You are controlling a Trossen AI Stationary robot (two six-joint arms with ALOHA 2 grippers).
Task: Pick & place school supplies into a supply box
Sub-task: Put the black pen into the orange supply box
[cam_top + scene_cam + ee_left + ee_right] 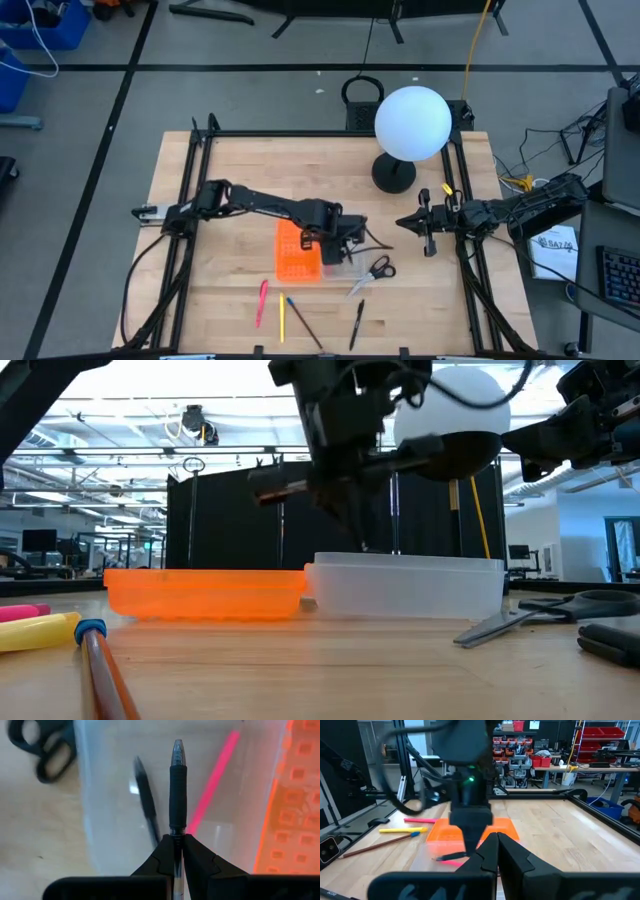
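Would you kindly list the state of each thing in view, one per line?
Left hand: shut on black pen, above clear tray.
Right hand: shut, empty, at table's right.
Supply box lid: open flat.
Clear tray: holds a pink pen and a dark pen.
Scissors: on table, blades closed.

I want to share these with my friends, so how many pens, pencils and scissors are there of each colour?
pink pens: 2
yellow pencil: 1
brown pencil: 1
dark pens: 3
scissors: 1
Total: 8
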